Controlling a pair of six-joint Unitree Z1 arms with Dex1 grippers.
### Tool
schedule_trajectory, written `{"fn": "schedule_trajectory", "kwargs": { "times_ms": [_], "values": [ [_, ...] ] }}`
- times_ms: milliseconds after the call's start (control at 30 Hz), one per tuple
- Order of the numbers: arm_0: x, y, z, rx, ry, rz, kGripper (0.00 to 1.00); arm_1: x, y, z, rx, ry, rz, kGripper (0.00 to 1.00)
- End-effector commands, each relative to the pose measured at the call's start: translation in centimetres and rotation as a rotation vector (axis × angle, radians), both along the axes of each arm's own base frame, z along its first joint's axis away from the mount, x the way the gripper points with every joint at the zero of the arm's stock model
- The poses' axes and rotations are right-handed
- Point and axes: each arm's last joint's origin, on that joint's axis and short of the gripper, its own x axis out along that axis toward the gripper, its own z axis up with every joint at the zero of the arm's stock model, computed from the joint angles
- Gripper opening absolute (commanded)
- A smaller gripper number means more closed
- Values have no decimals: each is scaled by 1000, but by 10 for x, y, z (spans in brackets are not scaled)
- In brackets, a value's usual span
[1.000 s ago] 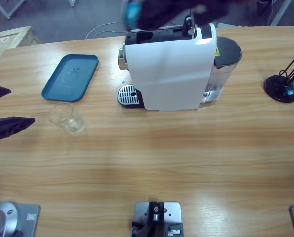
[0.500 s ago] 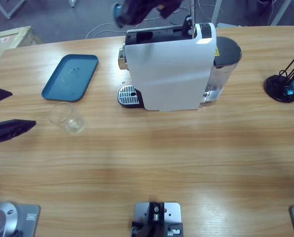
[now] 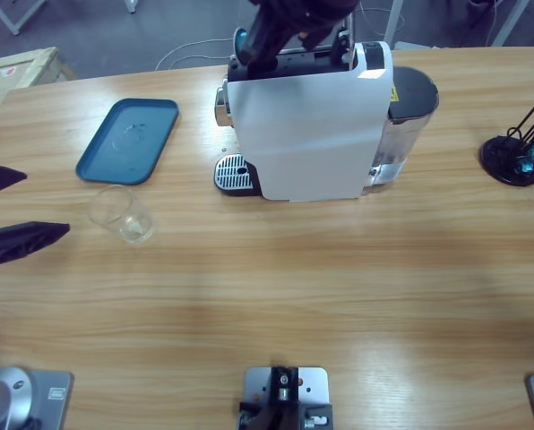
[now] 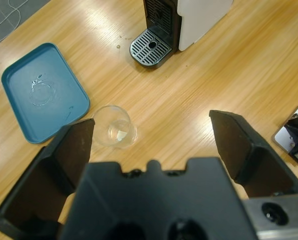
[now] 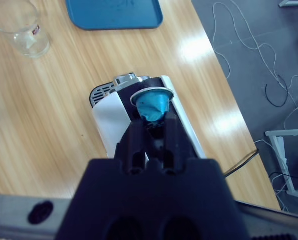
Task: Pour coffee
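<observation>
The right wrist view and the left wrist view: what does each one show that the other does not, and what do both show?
Only the right wrist view shows the blue capsule, clamped in the right gripper above the coffee machine, and cables on the floor. Only the left wrist view shows the left gripper, jaws wide apart, and the machine's drip grate. Both show the glass, the blue tray and the wooden table.

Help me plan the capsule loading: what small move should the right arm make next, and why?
Probably lower the blue capsule into the top of the white coffee machine. The right pincer holds it just above the machine's dark top, and the glass tumbler stands away from the drip grate, with no coffee seen.
</observation>
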Motion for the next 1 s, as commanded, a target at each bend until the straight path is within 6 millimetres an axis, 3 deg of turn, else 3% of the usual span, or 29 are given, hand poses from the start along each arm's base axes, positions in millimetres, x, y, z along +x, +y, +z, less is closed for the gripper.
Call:
{"fn": "schedule_trajectory", "kwargs": {
  "times_ms": [33,633,800,867,900,1000],
  "values": [
    [2,-3,-14,20,27,8,991,14,7,-28,-66,40,-22,0],
    [2,-3,-14,13,26,8,991,15,6,-32,-83,61,-40,11],
    [1,-2,-14,12,25,8,991,17,6,-31,-78,56,-69,588],
    [1,-2,-14,10,24,9,991,17,6,-30,-78,45,-82,899],
    [1,-2,-14,9,24,11,991,17,5,-28,-74,35,-91,953],
    [1,-2,-14,7,30,14,991,16,5,-19,-54,12,-106,953]
  ]
}}
